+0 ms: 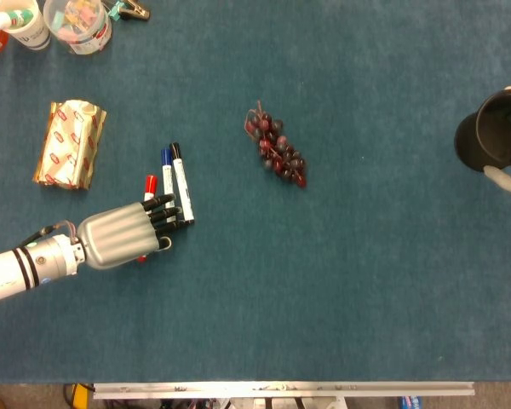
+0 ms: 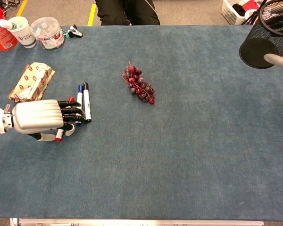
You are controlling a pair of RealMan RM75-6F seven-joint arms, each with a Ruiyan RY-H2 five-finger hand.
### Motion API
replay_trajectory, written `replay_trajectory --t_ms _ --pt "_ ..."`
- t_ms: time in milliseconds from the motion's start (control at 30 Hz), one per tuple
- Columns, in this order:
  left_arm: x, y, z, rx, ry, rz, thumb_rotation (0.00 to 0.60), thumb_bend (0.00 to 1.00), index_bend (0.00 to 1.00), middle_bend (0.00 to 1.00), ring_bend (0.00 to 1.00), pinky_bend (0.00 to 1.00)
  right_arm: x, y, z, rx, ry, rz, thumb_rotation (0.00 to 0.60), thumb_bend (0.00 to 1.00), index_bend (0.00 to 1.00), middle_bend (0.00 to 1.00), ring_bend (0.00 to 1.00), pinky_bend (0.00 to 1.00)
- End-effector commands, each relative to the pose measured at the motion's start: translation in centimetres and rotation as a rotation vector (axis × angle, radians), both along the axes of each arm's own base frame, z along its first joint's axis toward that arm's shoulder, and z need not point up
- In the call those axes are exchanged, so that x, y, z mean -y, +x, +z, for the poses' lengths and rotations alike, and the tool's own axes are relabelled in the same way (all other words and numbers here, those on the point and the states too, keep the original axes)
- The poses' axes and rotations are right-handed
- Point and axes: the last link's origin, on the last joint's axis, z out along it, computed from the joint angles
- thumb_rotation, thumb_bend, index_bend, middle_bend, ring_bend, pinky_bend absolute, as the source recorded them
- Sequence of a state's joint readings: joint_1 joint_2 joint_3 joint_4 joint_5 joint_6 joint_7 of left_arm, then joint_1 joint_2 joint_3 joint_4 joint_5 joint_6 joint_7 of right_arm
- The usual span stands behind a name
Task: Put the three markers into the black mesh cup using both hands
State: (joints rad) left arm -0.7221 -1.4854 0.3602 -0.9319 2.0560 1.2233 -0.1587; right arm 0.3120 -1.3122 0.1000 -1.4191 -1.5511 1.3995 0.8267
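Left hand [image 1: 119, 239], fingers spread flat over the 3 markers [image 1: 172, 181], whose long axes run away from the robot; black mesh cup [image 1: 492, 132] is held far right.

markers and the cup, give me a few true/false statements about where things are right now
1. The three markers lie side by side on the table. True.
2. The left hand sits over the markers' near ends. True.
3. The black mesh cup stands right beside the markers. False: it is at the far right edge, where a finger of the right hand lies against it.
4. The bunch of grapes is inside the cup. False: it lies on the table near the middle.
5. One marker is already in the cup. False: all three show on the table.
6. A foil snack packet lies left of the markers. True.
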Motion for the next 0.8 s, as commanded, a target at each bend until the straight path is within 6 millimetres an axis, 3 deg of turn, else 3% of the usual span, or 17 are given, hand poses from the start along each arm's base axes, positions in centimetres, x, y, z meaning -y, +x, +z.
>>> replay_trajectory --t_ms 33,800 --pt "-0.02 0.0 -0.08 0.001 0.0 0.003 0.6 0.28 0.46 0.17 0.11 0.1 0.0 -0.01 0.01 0.0 0.0 0.0 0.6 0.37 0.38 0.36 0.24 0.25" --pt "-0.05 0.07 -0.58 0.021 0.0 0.02 0.6 0.28 0.55 0.18 0.11 0.1 0.0 -0.01 0.28 0.0 -0.009 -0.001 0.6 0.37 0.38 0.36 0.24 0.25"
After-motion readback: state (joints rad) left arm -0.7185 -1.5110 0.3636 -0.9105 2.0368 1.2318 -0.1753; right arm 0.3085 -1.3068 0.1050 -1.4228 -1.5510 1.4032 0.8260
